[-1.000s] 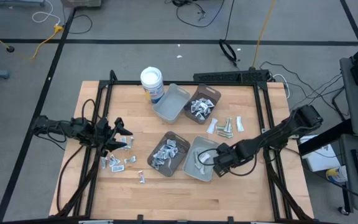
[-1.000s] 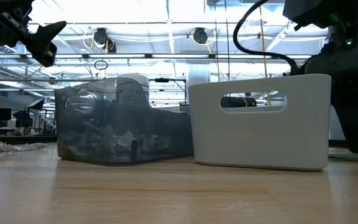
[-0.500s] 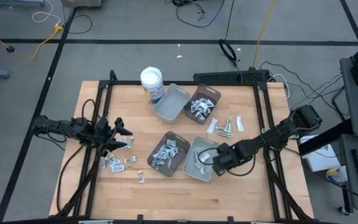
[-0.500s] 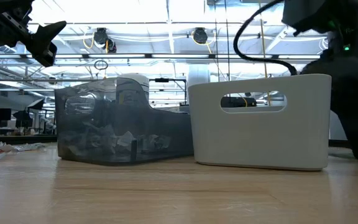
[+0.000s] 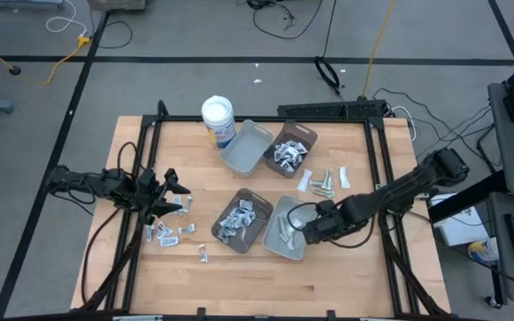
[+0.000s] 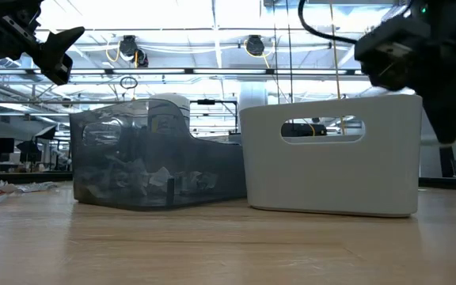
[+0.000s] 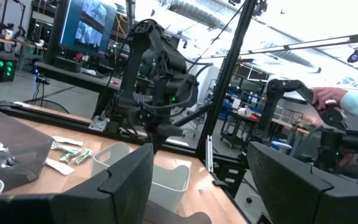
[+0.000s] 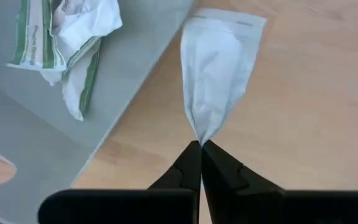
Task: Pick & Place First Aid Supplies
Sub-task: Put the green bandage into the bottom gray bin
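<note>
The right gripper (image 8: pixel 200 144) has its fingers pressed together on the pinched end of a flat white packet (image 8: pixel 215 74), which fans out from the tips over bare wood just beside the pale grey tray (image 8: pixel 73 124); in the high view this gripper (image 5: pixel 307 228) sits at that tray's right-hand edge (image 5: pixel 294 251). Inside the pale grey tray lie crumpled green-and-white wrappers (image 8: pixel 67 43). The left gripper (image 5: pixel 173 194) hangs above the table's left side with its fingers apart, nothing between them, over a scatter of small packets (image 5: pixel 169 227) lying on the wood. Just beside the pale grey tray, on its left, stands a dark tray (image 5: pixel 259 234) holding a heap of small white and silvery packets (image 5: pixel 237 218). Toward the far edge of the table a second dark tray (image 5: pixel 304 134) holds a similar heap (image 5: pixel 287 154), and next to it a grey tray (image 5: pixel 244 150) shows no contents that can be made out. A white tub (image 5: pixel 219 117) stands just beside that grey tray. A few pale strips and packets (image 5: pixel 324 181) lie loose on the table between the far dark tray and the right arm.
</note>
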Controlling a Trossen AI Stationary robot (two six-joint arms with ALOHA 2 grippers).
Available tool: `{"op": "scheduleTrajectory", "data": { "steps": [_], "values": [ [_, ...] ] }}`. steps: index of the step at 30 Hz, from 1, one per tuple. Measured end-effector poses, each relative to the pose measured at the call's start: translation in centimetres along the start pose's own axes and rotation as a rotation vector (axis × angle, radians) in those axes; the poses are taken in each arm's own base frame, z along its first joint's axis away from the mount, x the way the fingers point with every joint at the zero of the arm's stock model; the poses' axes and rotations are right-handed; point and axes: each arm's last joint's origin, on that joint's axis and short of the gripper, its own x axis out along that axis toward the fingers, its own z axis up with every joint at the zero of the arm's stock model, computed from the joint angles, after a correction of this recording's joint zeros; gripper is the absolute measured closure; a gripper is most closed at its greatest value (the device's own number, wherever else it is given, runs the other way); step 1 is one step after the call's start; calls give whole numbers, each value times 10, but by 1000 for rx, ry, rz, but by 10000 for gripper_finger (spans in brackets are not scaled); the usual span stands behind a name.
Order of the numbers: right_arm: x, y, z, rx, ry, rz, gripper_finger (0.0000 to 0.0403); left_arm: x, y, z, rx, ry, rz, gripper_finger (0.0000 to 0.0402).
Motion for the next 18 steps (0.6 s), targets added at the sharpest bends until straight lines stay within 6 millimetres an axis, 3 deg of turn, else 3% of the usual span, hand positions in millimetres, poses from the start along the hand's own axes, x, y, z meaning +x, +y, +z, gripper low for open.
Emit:
{"op": "scheduleTrajectory", "data": {
  "steps": [5, 14, 18],
  "values": [
    [-16, -1, -1, 62, 2, 1, 402, 0, 0, 0, 0, 0, 0, 135],
    [-22, 2, 0, 183, 7, 51, 402, 0, 0, 0, 0, 0, 0, 135],
    [-30, 15, 8, 205, -15, 56, 402, 0, 0, 0, 0, 0, 0, 135]
  ]
}}
